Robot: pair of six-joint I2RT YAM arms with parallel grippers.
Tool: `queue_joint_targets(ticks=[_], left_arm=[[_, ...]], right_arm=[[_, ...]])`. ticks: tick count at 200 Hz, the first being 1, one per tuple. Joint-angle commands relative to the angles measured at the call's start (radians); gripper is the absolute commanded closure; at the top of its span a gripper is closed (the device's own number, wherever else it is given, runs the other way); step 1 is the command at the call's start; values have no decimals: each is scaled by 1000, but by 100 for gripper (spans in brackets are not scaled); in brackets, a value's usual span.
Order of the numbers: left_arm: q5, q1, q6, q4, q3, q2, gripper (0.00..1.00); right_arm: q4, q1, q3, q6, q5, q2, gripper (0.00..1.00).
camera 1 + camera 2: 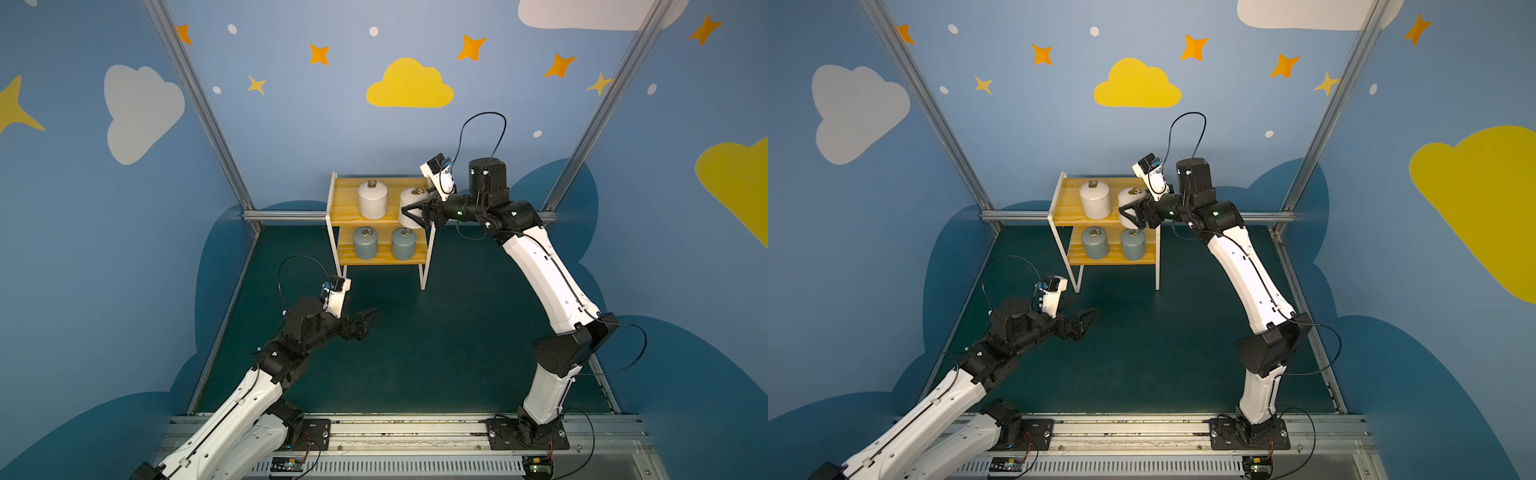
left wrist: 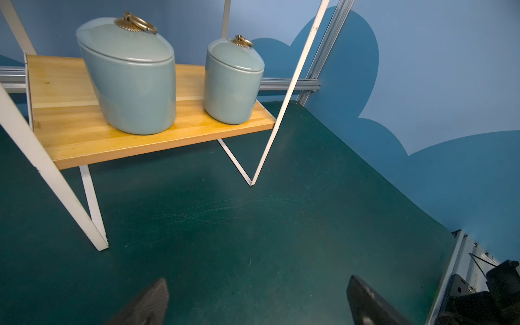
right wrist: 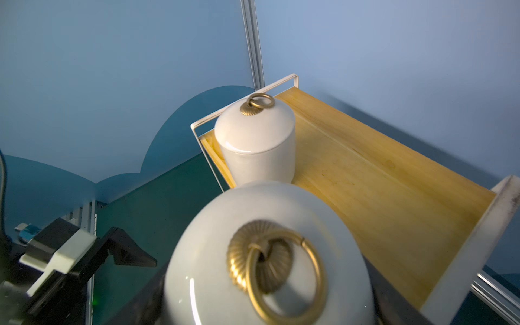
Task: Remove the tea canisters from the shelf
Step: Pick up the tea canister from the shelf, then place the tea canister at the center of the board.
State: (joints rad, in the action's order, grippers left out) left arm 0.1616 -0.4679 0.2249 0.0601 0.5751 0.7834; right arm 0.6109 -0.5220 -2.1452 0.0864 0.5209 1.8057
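Observation:
The shelf point(image 1: 345, 199) stands at the back of the green mat, seen in both top views. On its top board a white tea canister point(image 1: 372, 199) stands free. A second white canister point(image 1: 409, 199) sits at the board's front right corner, overhanging the front edge, with my right gripper point(image 1: 415, 214) shut on its body from the right. In the right wrist view this held canister point(image 3: 213, 239) fills the foreground, a dark finger on each side. Two grey-blue canisters point(image 1: 365, 243) point(image 1: 403, 244) stand on the lower board point(image 2: 70, 112). My left gripper point(image 1: 368, 318) hovers open and empty over the mat, in front of the shelf and to its left.
Blue painted walls and aluminium posts point(image 1: 199, 104) close in the back and sides. A metal rail point(image 1: 374, 432) carrying both arm bases runs along the front. The shelf's white legs point(image 2: 261, 157) reach down to the mat point(image 1: 415, 353).

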Motion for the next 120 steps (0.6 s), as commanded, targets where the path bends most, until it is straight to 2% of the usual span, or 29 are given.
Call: queue_joint_targets(ticks=[1, 120], left_arm=[[-8, -2, -1, 6, 10, -11, 0], [-34, -2, -15, 49, 23, -20, 0]], right_arm=[[-109, -22, 60, 1, 20, -123, 39], [-248, -156, 746, -10, -149, -570, 40]])
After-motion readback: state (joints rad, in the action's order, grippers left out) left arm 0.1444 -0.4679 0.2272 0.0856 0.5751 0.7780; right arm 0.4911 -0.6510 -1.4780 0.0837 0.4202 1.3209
